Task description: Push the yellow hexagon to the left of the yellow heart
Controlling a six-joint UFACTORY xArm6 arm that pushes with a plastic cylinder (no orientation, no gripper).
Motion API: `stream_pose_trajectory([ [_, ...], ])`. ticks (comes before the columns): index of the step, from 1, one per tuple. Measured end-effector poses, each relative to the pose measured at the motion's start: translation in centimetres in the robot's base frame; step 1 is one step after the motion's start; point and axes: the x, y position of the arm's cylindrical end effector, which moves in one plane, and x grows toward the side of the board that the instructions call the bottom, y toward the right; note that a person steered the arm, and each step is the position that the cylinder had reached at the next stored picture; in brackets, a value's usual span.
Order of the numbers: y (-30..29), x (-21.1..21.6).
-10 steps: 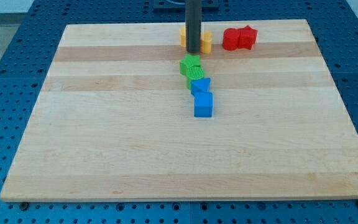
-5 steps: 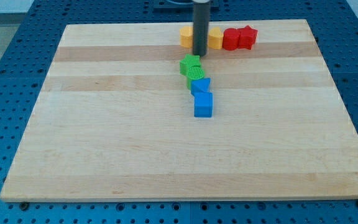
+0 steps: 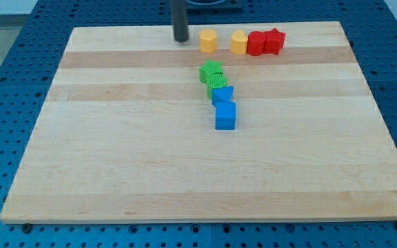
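Note:
Two yellow blocks sit near the board's top edge. The left one [image 3: 209, 40] looks like the hexagon. The right one [image 3: 238, 42] looks like the heart and touches a red block [image 3: 257, 43]. A gap about one block wide separates the two yellow blocks. My tip [image 3: 180, 40] rests on the board to the left of the yellow hexagon, a short gap away and touching no block.
A second red block [image 3: 275, 40] sits against the first one's right side. Below the yellow blocks a chain runs downward: two green blocks [image 3: 211, 71] [image 3: 218, 83], then two blue blocks [image 3: 222, 95] [image 3: 226, 116]. The wooden board [image 3: 116, 151] lies on a blue pegboard table.
My tip stood between the yellow blocks, which parted as the right one slid against the red block. The tip has since moved to the hexagon's left.

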Motion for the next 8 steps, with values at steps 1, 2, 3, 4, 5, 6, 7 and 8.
stream_pose_trajectory([
  [1, 3.3, 0.1],
  [2, 3.6, 0.1],
  [3, 3.6, -0.3],
  [4, 3.4, -1.8],
  [5, 1.3, -1.5],
  [6, -1.2, 2.1],
  [7, -1.2, 5.6],
  [8, 0.6, 6.0],
])
